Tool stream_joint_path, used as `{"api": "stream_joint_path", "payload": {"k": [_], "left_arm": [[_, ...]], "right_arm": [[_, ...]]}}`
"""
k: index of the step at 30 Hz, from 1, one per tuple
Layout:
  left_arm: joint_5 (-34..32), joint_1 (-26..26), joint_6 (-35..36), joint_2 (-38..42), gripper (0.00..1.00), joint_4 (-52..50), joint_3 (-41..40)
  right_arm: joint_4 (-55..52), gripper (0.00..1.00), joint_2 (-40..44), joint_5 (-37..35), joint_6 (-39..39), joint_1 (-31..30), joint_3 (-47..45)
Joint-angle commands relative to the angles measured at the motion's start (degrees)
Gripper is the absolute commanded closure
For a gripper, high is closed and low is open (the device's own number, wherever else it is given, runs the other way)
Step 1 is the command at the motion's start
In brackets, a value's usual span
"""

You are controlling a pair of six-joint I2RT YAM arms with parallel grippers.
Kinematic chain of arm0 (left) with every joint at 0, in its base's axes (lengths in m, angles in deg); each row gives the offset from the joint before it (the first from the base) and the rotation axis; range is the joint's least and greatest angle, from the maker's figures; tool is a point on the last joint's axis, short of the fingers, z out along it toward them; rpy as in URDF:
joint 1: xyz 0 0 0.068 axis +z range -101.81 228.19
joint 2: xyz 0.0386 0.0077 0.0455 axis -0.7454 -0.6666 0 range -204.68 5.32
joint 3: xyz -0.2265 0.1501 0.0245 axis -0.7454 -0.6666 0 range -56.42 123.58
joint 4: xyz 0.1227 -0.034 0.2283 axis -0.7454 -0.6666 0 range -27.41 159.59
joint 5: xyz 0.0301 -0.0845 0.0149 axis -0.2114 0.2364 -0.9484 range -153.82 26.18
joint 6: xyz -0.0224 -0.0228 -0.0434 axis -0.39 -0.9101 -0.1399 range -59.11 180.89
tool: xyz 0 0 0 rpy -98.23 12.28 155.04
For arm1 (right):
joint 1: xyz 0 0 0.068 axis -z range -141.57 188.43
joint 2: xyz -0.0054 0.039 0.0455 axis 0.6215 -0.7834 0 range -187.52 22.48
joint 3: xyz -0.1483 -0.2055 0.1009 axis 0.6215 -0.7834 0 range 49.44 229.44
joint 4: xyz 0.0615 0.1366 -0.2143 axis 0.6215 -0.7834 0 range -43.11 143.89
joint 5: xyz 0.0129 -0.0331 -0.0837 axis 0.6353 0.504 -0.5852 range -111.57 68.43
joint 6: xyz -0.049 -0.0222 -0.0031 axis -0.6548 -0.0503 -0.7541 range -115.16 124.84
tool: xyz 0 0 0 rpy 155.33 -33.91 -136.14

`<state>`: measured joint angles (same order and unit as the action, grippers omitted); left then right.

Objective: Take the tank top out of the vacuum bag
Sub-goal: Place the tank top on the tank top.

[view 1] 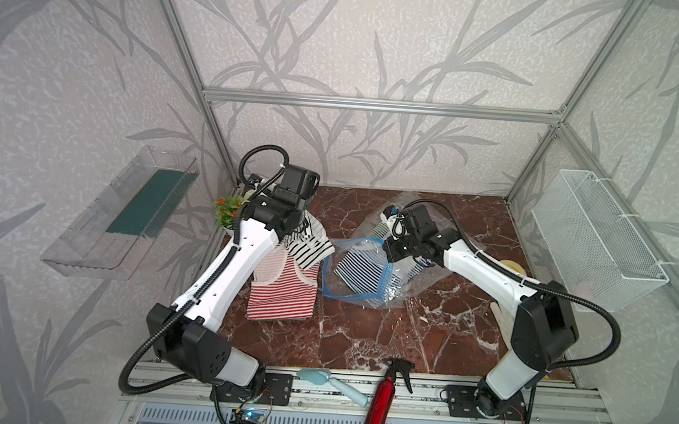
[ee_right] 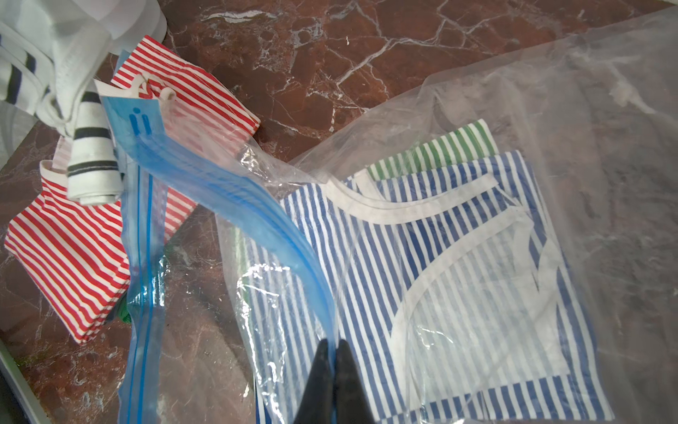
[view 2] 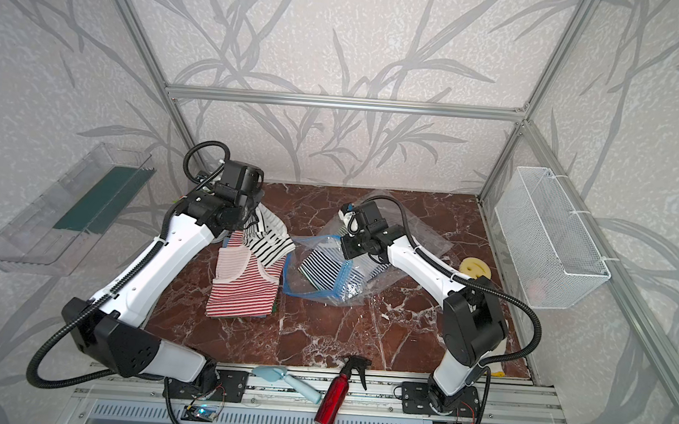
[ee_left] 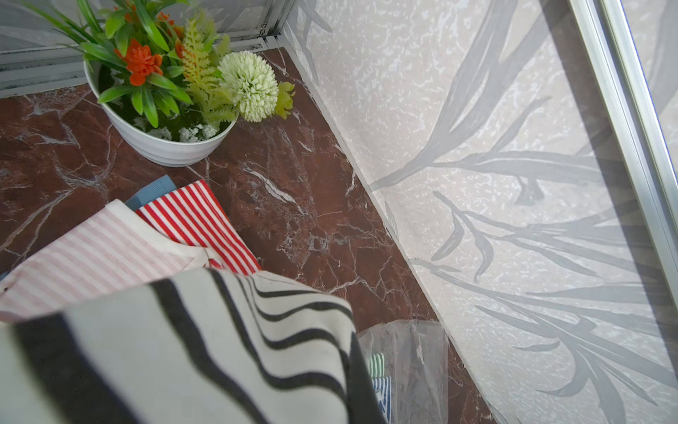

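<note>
My right gripper (ee_right: 333,352), pinching the vacuum bag (ee_right: 587,110) by its blue strip (ee_right: 220,183) at lower centre, could lose that slick plastic if the tank top (ee_right: 93,165) at upper left snags it.

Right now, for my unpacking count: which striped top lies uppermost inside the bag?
The blue-striped top, covering the green-striped top in the vacuum bag; the red-striped top and black-striped top are outside.

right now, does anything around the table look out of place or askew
Yes. The red spray bottle lies tipped over across the front rail, half off the table. A pale blue brush lies on the same rail beside it. Both look dropped rather than put away.
</note>
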<state>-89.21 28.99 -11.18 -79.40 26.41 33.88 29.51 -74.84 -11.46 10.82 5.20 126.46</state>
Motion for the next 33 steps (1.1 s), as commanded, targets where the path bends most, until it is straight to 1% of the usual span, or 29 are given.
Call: {"api": "stream_joint_path", "payload": {"k": [1,7,10,14,15,17,20,26,28,33], "left_arm": [[-2.37,1.20,1.81,-2.21,1.00,1.22,3.21],[-0.15,3.68,1.67,-7.99,1.00,0.58,8.70],[0.41,3.82,1.00,-8.71,1.00,0.80,10.86],[2.40,3.78,-4.25,-7.02,1.00,-1.77,10.22],[1.62,3.50,-5.84,-6.26,1.00,-2.37,9.16],[-1.12,2.87,-10.49,-3.87,1.00,-4.96,5.55],[-1.67,2.77,-15.20,0.13,1.00,-6.22,-3.04],[1.01,2.44,-16.93,8.95,1.00,-3.00,-22.63],[2.50,2.20,-16.72,11.12,1.00,-1.81,-26.89],[4.13,1.39,-16.63,13.91,1.00,-2.28,-32.55]], "right_arm": [[-1.39,1.00,2.57,-0.57,-0.57,0.52,-0.45],[-1.63,1.00,2.66,-0.27,-0.61,0.69,-0.39],[-1.76,1.00,2.76,-0.44,-0.59,0.64,-0.29],[-1.46,1.00,2.58,-0.10,-0.35,0.69,-0.21],[-1.50,1.00,2.49,0.08,-0.24,0.63,-0.12],[-1.42,1.00,2.28,0.59,-0.10,0.64,0.06],[-1.25,1.00,2.20,0.83,0.03,0.63,-0.02],[-1.35,1.00,1.84,1.24,0.00,0.67,0.31],[-1.41,1.00,1.42,1.57,0.01,0.70,0.72],[-1.58,1.00,0.73,2.46,0.44,0.52,1.74]]}}
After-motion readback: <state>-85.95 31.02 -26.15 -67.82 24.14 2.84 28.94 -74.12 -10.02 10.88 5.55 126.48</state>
